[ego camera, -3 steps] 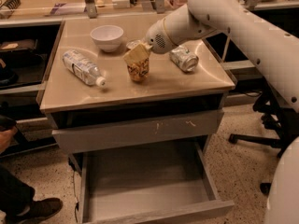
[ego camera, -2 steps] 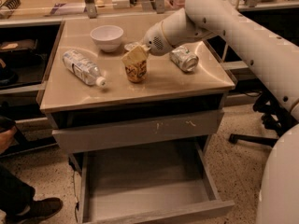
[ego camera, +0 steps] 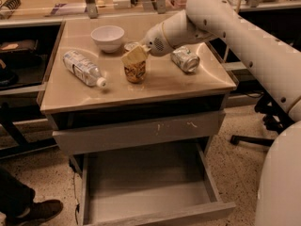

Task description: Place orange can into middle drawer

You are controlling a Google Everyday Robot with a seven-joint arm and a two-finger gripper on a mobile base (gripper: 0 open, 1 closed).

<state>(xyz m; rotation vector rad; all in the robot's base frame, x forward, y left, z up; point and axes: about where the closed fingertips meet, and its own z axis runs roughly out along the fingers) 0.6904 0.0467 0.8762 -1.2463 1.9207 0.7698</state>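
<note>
The orange can [ego camera: 135, 72] stands upright on the tan tabletop [ego camera: 155, 86], near its middle. My gripper [ego camera: 135, 55] comes in from the right on the white arm and sits right at the can's top, in front of its upper side. The middle drawer [ego camera: 141, 132], a grey front with pale scratch marks, sits just under the tabletop and looks pushed in. Below it a second grey drawer [ego camera: 146, 192] is pulled far out, and I see nothing in it.
A white bowl [ego camera: 107, 37] stands behind the can. A clear bottle [ego camera: 83, 68] lies to its left. A silver can [ego camera: 185, 59] lies to its right under the arm. A person's shoe [ego camera: 35, 212] is at the lower left. A chair base [ego camera: 263, 126] stands on the right.
The gripper has stayed at the can's top, shifting only slightly. The can has not left the table.
</note>
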